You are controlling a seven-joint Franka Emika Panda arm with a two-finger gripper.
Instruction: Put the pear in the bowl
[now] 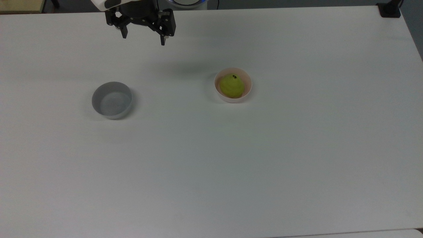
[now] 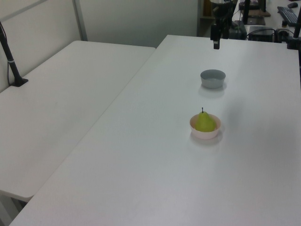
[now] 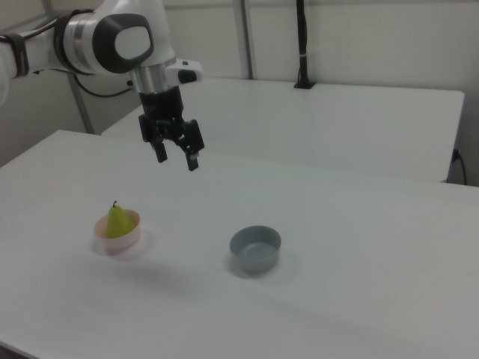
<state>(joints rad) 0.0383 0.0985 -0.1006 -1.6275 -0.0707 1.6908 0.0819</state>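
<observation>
Now pear (image 1: 232, 86) sits in bowl (image 1: 248, 89) (jaws (image 1: 143, 35) apart).

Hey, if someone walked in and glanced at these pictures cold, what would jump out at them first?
Most likely the yellow-green pear, the one bright spot, sitting stem-up in the pale pink bowl near the middle of the white table. Next, the black gripper, fingers spread and holding nothing, hanging high above the table. A grey bowl stands apart toward the top view's left.

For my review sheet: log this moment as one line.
pear: in pink bowl | gripper: open, raised, away from bowl | grey bowl: empty
</observation>
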